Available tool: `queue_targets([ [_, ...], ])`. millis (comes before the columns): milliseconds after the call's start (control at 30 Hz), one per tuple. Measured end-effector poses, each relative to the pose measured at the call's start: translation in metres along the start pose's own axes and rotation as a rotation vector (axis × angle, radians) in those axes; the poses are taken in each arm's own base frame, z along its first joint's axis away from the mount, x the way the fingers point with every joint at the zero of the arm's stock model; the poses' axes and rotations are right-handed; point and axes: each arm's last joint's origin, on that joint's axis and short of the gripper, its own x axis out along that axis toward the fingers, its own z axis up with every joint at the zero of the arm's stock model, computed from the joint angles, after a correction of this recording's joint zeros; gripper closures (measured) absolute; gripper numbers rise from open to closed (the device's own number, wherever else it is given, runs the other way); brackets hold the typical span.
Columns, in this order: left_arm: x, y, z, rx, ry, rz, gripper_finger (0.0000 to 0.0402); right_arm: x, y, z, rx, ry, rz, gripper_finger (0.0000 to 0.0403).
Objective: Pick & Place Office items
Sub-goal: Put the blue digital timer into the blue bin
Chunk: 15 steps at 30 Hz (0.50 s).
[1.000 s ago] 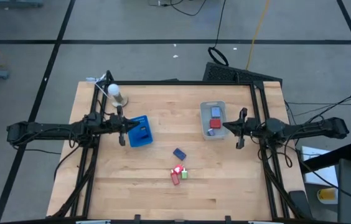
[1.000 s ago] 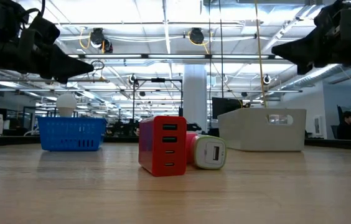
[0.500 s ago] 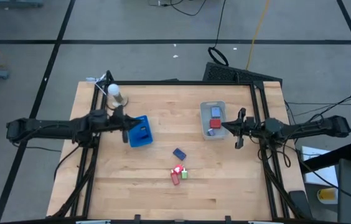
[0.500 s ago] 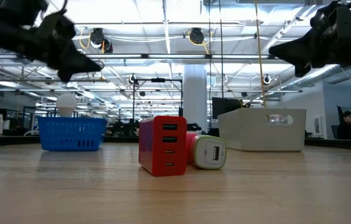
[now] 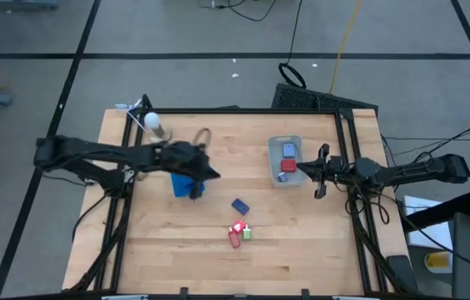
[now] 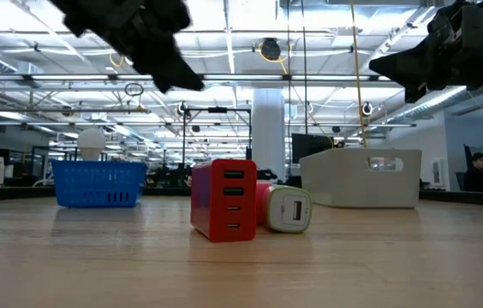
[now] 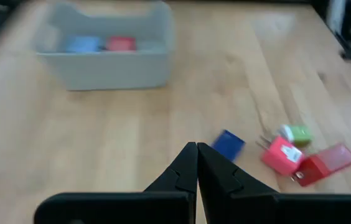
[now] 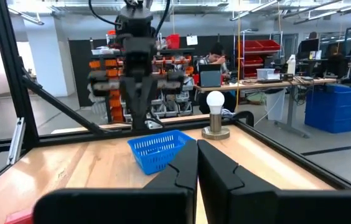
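Here, left gripper (image 5: 212, 174) with fingers pressed together and empty, raised above the blue basket (image 5: 187, 184) and aimed toward the table's middle; likely a reach for the loose office items, judging by the left wrist view, where the closed fingertips (image 7: 196, 163) point straight at the blue block (image 7: 228, 144). Right gripper (image 5: 319, 172) likewise closed on nothing, parked just beside the clear bin (image 5: 273, 164), apparently waiting.

Loose pieces on bare wood: blue block near centre; nearer the front edge, a tight cluster of red charger (image 6: 224, 198), pink plug (image 7: 281, 155) and green-and-white plug (image 7: 297, 133), touching or nearly so. Cluster crowded enough that a pinch on one piece may nudge its neighbours; blue block well apart from it, hence the easier first pick.

Already inside the clear bin: a blue piece (image 7: 83, 44) and a red piece (image 7: 121, 43), side by side. Something dark inside the blue basket, not identifiable.

Beyond the basket, a light bulb on a stand (image 5: 153, 123) near the table's far left corner, clear of the reach. Jaws yet to part before any grasp.
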Motion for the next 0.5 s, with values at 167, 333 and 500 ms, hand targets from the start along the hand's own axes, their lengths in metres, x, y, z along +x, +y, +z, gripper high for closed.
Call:
queue_targets([
  [167,0.045,-0.004,0.009,0.057,0.108,-0.097,0.0393,0.0,0.0,0.0,0.017,0.001,0.001,0.0399],
  [333,0.087,0.0,0.007,0.065,0.224,-0.098,0.0359,0.0,0.0,-0.001,-0.002,0.008,0.0,0.0399],
  [500,0.12,-0.003,-0.002,0.168,0.332,-0.181,0.0271,0.0,0.0,-0.001,0.02,0.009,0.003,0.0399],
])
